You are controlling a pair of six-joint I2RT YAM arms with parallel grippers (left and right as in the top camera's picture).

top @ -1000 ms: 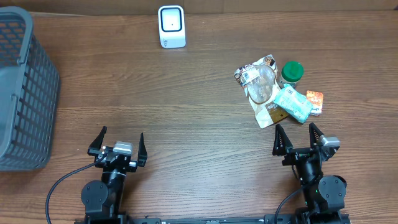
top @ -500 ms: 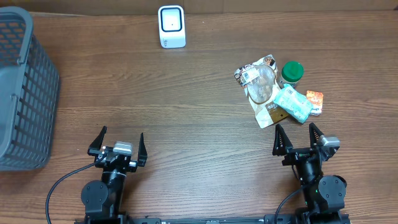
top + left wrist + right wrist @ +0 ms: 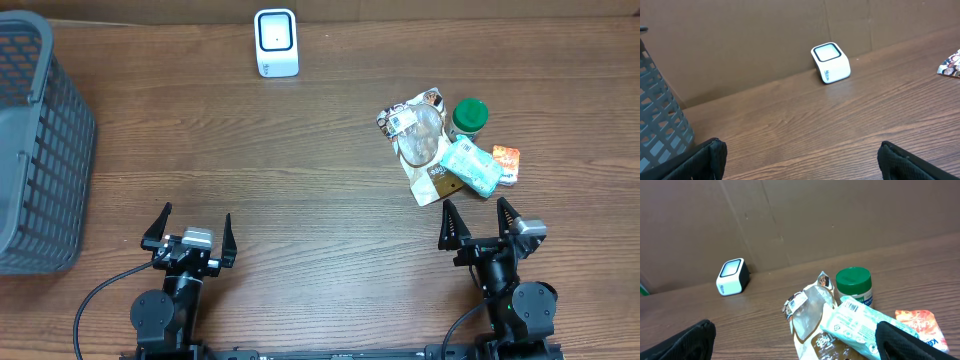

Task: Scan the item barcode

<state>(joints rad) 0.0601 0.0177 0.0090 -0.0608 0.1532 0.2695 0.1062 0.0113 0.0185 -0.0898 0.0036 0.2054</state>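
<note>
A small white barcode scanner [image 3: 276,42] stands at the table's far edge; it also shows in the left wrist view [image 3: 830,62] and the right wrist view [image 3: 733,276]. A pile of items lies at the right: a brown-and-clear snack bag [image 3: 424,145], a mint-green wipes pack [image 3: 471,166] with a barcode on its end [image 3: 852,307], a green-lidded jar [image 3: 468,117] and an orange packet [image 3: 506,164]. My left gripper [image 3: 190,229] rests open near the front edge, holding nothing. My right gripper [image 3: 480,223] is open just in front of the pile, empty.
A grey plastic basket [image 3: 38,140] stands at the table's left edge. A brown cardboard wall [image 3: 765,30] runs behind the scanner. Bare wooden tabletop [image 3: 250,160] lies between the scanner, the basket and the pile.
</note>
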